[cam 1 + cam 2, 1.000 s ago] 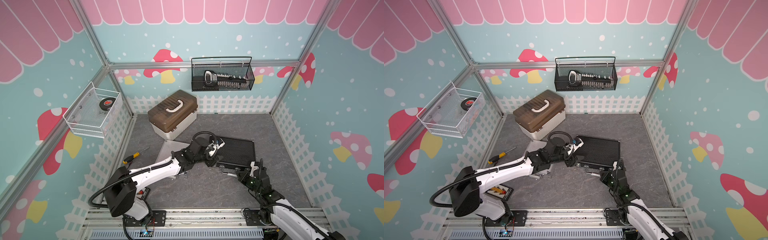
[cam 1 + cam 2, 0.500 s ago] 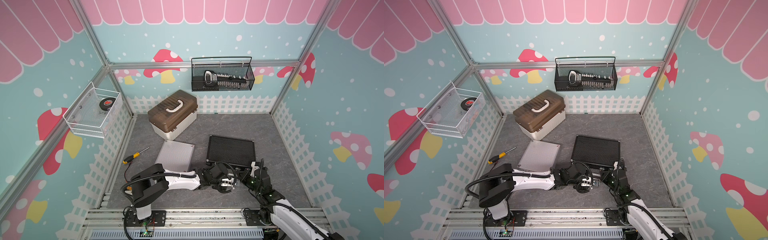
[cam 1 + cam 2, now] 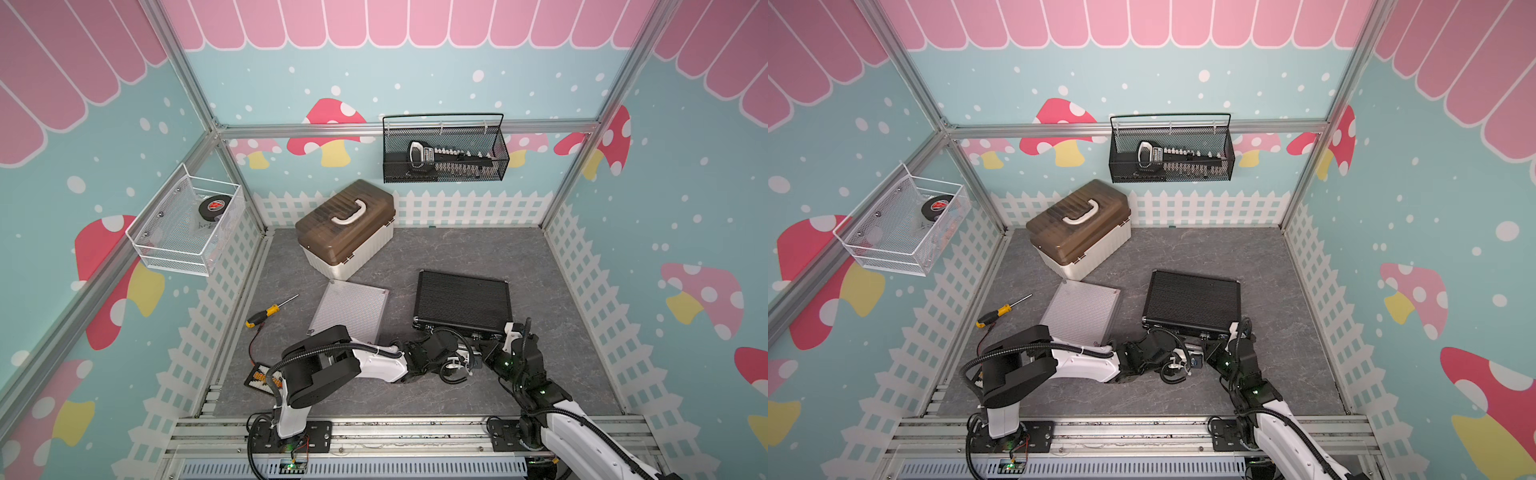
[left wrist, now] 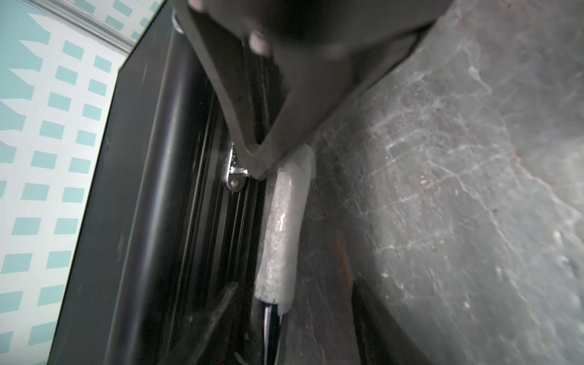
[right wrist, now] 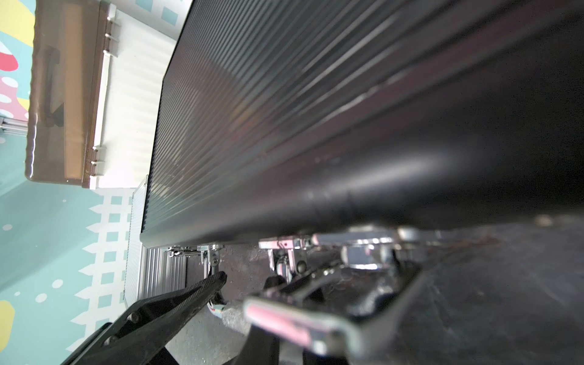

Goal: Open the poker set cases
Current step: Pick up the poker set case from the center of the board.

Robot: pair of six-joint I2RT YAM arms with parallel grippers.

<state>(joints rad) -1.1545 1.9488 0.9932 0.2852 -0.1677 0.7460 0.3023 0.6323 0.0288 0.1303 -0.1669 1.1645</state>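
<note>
Both poker set cases lie shut on the grey floor in both top views: the silver one [image 3: 349, 309] and, to its right, the black one [image 3: 463, 301]. Both arms reach low to the black case's front edge. In the left wrist view my left gripper [image 4: 294, 303] is open, its fingers apart on either side of the foam-wrapped handle [image 4: 281, 237]. My right gripper [image 4: 256, 172] is shut to a point, its tip against a chrome latch [image 4: 234, 180]. In the right wrist view that tip [image 5: 278, 284] sits under the latches [image 5: 284, 249], behind a blurred chrome flap [image 5: 300, 319].
A cream box with a brown lid [image 3: 345, 230] stands behind the cases. A yellow-handled screwdriver [image 3: 266, 313] lies left of the silver case and a small abacus-like item [image 3: 262, 376] sits by the left arm's base. Wire baskets hang on the back wall [image 3: 444, 149] and left wall [image 3: 187, 224].
My left arm swung from above the gap between the two cases down to the black case's front edge, uncovering the silver case. Its jaws have narrowed. The right arm has not moved.
</note>
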